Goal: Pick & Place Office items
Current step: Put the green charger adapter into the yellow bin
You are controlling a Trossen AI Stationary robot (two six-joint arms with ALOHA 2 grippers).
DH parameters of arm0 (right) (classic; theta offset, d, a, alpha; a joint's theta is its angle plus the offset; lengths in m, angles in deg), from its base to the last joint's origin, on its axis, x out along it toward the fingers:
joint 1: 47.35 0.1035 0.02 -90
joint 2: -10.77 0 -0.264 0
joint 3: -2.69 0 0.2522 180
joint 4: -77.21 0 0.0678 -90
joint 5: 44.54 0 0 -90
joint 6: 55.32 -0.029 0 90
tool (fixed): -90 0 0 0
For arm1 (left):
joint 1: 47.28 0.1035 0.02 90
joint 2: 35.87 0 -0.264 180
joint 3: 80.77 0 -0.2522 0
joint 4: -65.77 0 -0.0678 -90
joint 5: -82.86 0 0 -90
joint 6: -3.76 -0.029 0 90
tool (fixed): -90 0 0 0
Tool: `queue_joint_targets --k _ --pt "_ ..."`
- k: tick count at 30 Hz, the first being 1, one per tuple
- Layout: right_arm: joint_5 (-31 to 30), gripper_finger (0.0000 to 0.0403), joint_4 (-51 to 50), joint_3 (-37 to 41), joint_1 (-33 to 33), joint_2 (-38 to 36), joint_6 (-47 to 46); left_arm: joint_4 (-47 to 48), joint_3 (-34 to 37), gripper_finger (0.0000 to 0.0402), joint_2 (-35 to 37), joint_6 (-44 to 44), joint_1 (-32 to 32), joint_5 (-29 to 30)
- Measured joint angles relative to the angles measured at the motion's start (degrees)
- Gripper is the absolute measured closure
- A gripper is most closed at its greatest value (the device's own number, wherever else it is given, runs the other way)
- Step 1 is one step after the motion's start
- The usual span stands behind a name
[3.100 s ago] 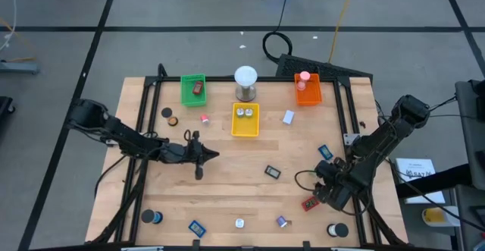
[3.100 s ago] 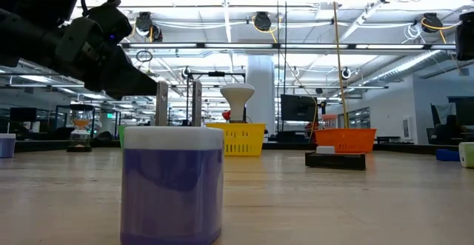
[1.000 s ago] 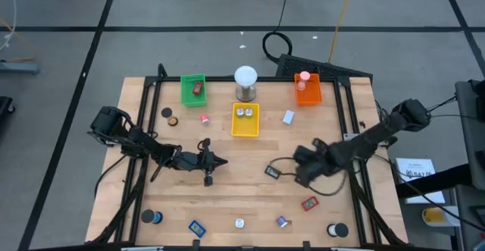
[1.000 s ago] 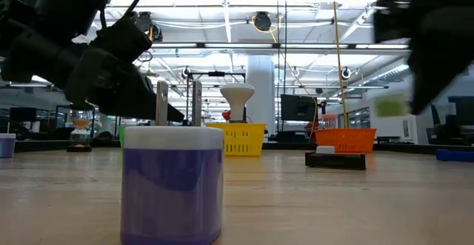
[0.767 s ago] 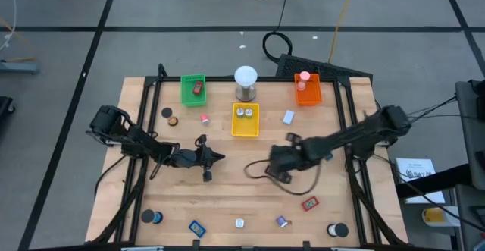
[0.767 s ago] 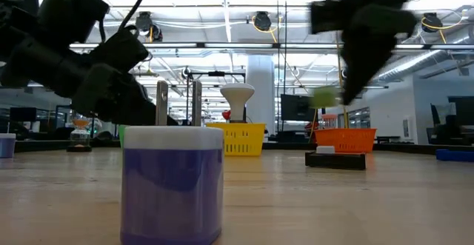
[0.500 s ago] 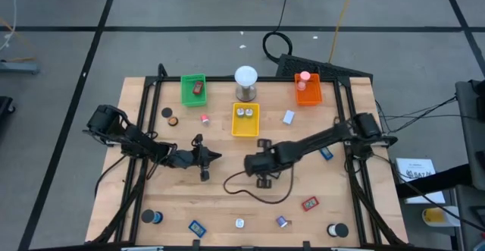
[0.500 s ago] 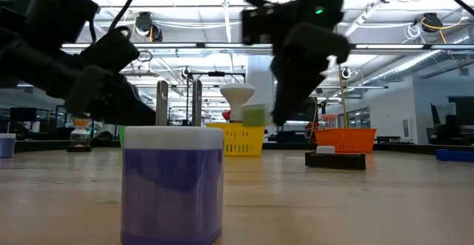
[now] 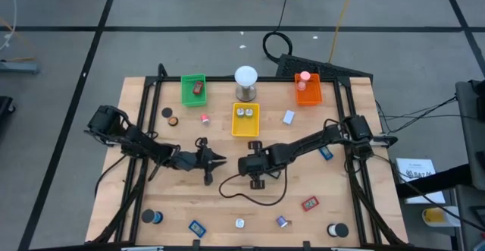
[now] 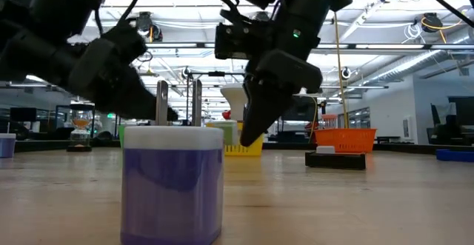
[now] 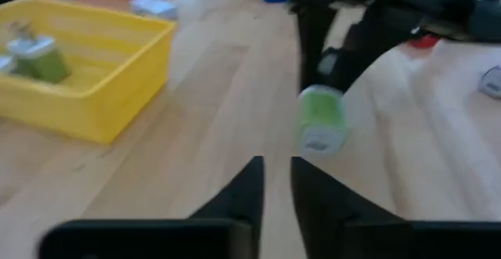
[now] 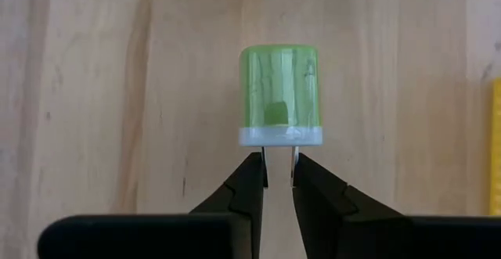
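Note:
A green plug-in charger (image 12: 279, 87) with a white face and two metal prongs is held over the middle of the table by my right gripper (image 12: 278, 165), which is shut on it; the high view places that gripper (image 9: 244, 166) there. My left gripper (image 9: 220, 159) points at it from the table's left, a short way off. In the left wrist view its fingers (image 11: 275, 165) stand a narrow gap apart with nothing between them, and the green charger (image 11: 322, 118) hangs ahead of them. My right gripper pinches the charger's metal prongs (image 12: 266, 156) between its two fingertips. The fingers slant downward from the table's right side. The green body sticks out beyond the fingertips, and the charger looks clear of the table.
The yellow tray (image 9: 245, 122) with two silvery chargers lies just beyond both grippers; the green tray (image 9: 194, 89), the white-domed cylinder (image 9: 245, 83) and the orange tray (image 9: 308, 92) stand farther back. A black cable (image 9: 250, 196) loops on the wood below the right gripper. Small items (image 9: 309, 203) dot the near edge.
My right gripper has swept from the table's right side toward its middle, carrying the green charger and rolling its wrist, and has stopped close in front of my left gripper. The black cable has trailed along behind it. The left arm has barely shifted.

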Motion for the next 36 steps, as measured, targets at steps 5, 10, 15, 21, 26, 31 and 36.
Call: queue_joint_targets --k 5,10,15,21,26,31,36 --pt "-0.07 0.0358 0.93 0.02 0.01 0.08 0.27 6.53 -3.72 0.0226 0.00 -0.48 -1.87 0.24" --pt "-0.12 0.0358 2.49 0.02 0.02 0.04 0.89 8.62 -7.12 0.0140 -2.85 -0.75 -2.47 2.20" --pt "-0.17 0.0358 3.92 0.02 0.02 0.04 1.15 8.62 -10.70 0.0108 -8.87 -2.06 -2.38 2.40" --pt "-0.07 0.0358 3.88 0.02 0.02 0.04 1.50 9.31 -14.57 0.0132 -11.92 -5.76 -2.30 2.53" --pt "-0.03 0.0358 3.83 0.02 0.11 0.04 1.90 9.18 -15.04 0.0181 -11.98 -7.39 -2.29 2.51" --pt "0.16 0.0358 3.71 0.02 0.15 0.04 2.11 9.24 -15.04 0.0231 -11.98 -8.11 -2.32 2.51" --pt "0.32 0.0358 3.79 0.02 0.17 0.04 2.23 9.02 -15.02 0.0268 -11.98 -9.04 -2.53 2.19"
